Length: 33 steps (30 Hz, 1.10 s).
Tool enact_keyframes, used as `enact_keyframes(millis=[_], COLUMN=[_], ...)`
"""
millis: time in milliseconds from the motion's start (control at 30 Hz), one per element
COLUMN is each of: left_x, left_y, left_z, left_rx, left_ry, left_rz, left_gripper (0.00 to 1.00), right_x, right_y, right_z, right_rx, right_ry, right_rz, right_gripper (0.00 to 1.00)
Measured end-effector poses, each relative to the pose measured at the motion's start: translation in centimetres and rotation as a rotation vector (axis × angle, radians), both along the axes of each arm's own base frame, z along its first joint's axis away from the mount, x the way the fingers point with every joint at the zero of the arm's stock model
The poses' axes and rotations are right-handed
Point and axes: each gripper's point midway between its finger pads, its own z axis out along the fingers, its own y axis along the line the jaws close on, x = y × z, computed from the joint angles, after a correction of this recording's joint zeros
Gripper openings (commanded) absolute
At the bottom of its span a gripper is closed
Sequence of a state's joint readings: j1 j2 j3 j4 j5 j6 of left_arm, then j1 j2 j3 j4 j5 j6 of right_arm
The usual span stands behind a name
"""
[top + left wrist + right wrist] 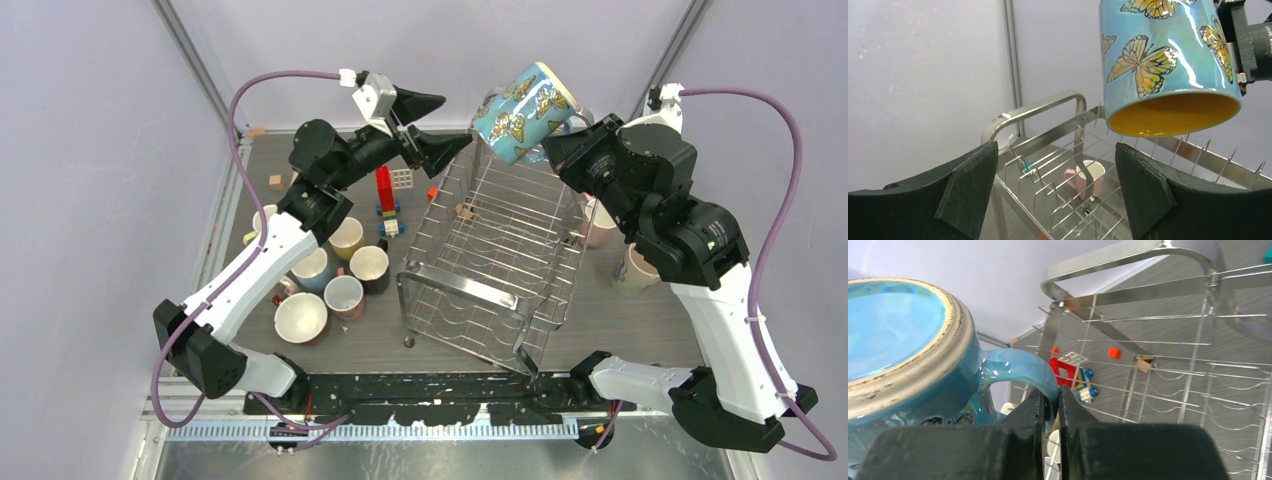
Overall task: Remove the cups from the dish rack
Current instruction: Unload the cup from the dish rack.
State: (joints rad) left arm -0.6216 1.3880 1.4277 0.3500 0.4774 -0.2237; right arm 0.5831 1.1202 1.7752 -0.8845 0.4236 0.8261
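Note:
A light blue cup with orange butterflies (525, 112) hangs tilted in the air over the far end of the dish rack (500, 300). My right gripper (566, 140) is shut on its handle (1018, 367), and the fingers (1073, 415) pinch the loop. The cup's unglazed foot (898, 340) faces the right wrist camera. My left gripper (455, 120) is open just left of the cup, apart from it. In the left wrist view the cup (1163, 60) hangs above and beyond the open left gripper (1055, 190), yellow inside showing. The rack's loop handle (1038, 107) lies below.
Several cups (330, 275) stand on the table left of the rack, under my left arm. A pink cup (600, 225) and a cream cup (635, 270) stand to its right. Toy blocks (386, 200) lie left of the rack; a small wooden block (465, 212) shows through its wires.

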Motion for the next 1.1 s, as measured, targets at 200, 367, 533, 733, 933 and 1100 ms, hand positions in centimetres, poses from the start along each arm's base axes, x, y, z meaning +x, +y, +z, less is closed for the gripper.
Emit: enact_keyframes(millis=[200, 367, 533, 733, 933, 1100], left_x=[-0.7, -1.4, -1.4, -1.3, -1.4, -1.3], left_y=[0.3, 0.3, -0.1, -0.3, -0.3, -0.6], left_z=[2.3, 3.4, 3.6, 3.7, 4.5, 5.0], left_rx=[-0.064, -0.105, -0.132, -0.160, -0.198, -0.226], left_ry=[-0.077, -0.105, -0.096, -0.073, -0.057, -0.035], left_rz=[-0.012, -0.044, -0.070, -0.089, -0.111, -0.134], left_gripper=[0.84, 0.82, 0.80, 0.76, 0.66, 0.58], right_x=[0.1, 0.5, 1.2, 2.0, 2.3, 2.3], right_y=[1.4, 2.3, 3.5, 4.9, 5.8, 6.7], right_z=[1.8, 2.8, 3.2, 1.9, 0.8, 0.9], right_rx=[0.109, 0.169, 0.206, 0.219, 0.230, 0.273], right_ry=[-0.043, -0.069, -0.074, -0.039, -0.012, -0.008], right_rz=[0.039, 0.062, 0.094, 0.124, 0.150, 0.182], right_gripper=[0.01, 0.01, 0.01, 0.01, 0.01, 0.01])
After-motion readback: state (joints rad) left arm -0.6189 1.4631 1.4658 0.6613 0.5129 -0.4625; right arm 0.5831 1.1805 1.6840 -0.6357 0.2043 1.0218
